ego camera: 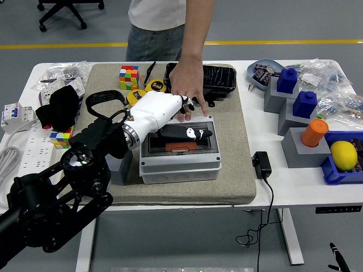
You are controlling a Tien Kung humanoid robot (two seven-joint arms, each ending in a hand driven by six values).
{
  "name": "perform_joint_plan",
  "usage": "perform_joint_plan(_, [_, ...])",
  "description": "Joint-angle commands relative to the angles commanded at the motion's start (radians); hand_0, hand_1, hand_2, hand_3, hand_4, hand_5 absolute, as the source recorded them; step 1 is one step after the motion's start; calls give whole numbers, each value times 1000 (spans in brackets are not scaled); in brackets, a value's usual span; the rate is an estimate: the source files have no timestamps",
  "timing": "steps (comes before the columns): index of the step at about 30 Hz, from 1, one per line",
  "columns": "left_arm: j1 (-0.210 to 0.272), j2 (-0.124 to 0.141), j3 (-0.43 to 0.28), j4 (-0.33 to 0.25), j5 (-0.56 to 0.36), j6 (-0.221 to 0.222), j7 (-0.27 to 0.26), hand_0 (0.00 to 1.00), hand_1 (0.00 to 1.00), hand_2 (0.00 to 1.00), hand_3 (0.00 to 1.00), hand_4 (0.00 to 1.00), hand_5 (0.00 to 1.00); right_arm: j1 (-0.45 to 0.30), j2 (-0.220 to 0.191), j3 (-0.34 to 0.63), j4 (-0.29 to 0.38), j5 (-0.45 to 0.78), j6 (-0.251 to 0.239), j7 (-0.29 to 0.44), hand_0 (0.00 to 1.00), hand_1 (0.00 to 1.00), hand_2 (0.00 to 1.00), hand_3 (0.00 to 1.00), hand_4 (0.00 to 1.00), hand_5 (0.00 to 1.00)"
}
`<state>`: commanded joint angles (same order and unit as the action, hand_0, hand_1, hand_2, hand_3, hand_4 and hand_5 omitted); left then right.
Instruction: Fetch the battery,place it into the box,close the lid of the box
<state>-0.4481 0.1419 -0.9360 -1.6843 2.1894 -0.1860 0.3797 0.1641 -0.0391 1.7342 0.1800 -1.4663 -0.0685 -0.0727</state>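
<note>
The grey box sits on the grey mat at the table's middle. Its dark see-through lid lies flat on top, with an orange latch at its front. My left hand, white with black fingers, lies stretched over the lid and holds nothing. A person's hand rests with its fingertips at the box's far edge, just beyond my hand. I cannot make out the battery; the lid and my hand cover the inside of the box.
Beyond the box lie a Rubik's cube, a yellow tape measure and a black tray. A black adapter sits right of the mat. Grey blocks, an orange cup and a lemon stand right.
</note>
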Motion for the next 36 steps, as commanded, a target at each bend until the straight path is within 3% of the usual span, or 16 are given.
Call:
perform_joint_plan(1, [16,-10,-34,14,-26,39,-39,759,700,707,706,998,998,-1,1,1,0,0,0,0,853,746,747,804,998,998])
perform_joint_plan(6, [84,-34,-188,76,-225,243,-247,759,700,707,706,998,998,-1,3,1,0,1,1,1,853,746,747,804,998,998])
perform_joint_plan(7, [97,-35,-214,83,-269,289,-292,784,837,833,799,998,978,-1,4,3,0,-1,1,1,857,745,748,804,998,998])
perform_joint_plan(10, [144,-41,-286,96,-398,414,-422,784,837,833,799,998,978,0,5,8,0,2,0,4,857,745,748,804,998,998])
perform_joint_plan(11, [157,-43,-304,99,-435,431,-460,784,837,833,799,998,978,1,6,7,0,3,0,4,857,745,748,804,998,998])
perform_joint_plan(12, [166,-44,-317,101,-473,433,-497,784,837,833,799,998,978,1,6,7,0,5,0,4,857,745,748,804,998,998])
perform_joint_plan(13, [182,-47,-335,104,-518,418,-542,895,945,920,875,998,998,1,5,4,0,6,0,3,854,746,748,804,998,998])
perform_joint_plan(16, [214,-55,-370,113,-642,373,-628,895,945,920,875,998,998,2,4,-1,0,10,0,1,854,746,748,804,998,998])
perform_joint_plan(21, [265,-68,-418,130,-856,291,-609,947,986,971,940,998,998,7,2,-10,0,16,-2,1,857,750,748,804,998,998])
perform_joint_plan(28, [330,-68,-461,160,-1138,228,-552,950,991,972,942,998,998,13,2,-38,0,38,1,3,865,757,752,804,998,998])
perform_joint_plan(30, [346,-74,-479,161,-1125,217,-539,950,991,972,942,998,998,12,1,-52,0,47,1,2,865,757,752,804,998,998])
perform_joint_plan(31, [351,-76,-485,161,-1118,213,-536,882,916,890,876,998,998,11,0,-59,0,53,1,1,864,758,753,804,998,998])
perform_joint_plan(36, [370,-79,-493,162,-1073,209,-522,882,916,890,876,998,998,8,-7,-98,0,77,3,-1,864,758,753,804,998,998])
